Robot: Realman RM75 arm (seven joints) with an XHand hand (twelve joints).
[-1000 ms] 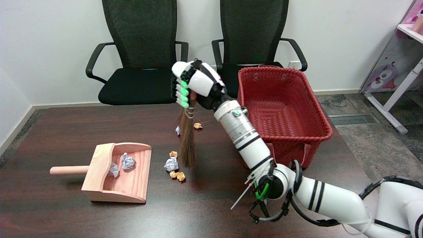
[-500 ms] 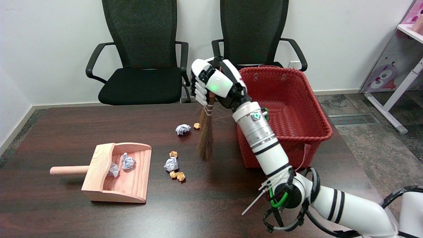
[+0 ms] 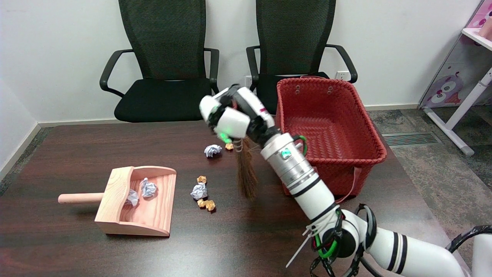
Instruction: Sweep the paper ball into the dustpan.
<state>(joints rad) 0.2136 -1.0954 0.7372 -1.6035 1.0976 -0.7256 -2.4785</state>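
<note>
The robot hand (image 3: 230, 117) grips the broom (image 3: 245, 173), bristles hanging right of the paper ball (image 3: 199, 191), dustpan (image 3: 138, 200) farther left.

even, fairly bright indoor light from above fills the room, and the dark table (image 3: 77, 246) shows a soft pale sheen along its near edge rather than hard glare. shadows are faint and short, as under the dustpan (image 3: 134, 200). the right hand (image 3: 230, 117) is smeared with motion blur, while the rest is sharp.
</note>
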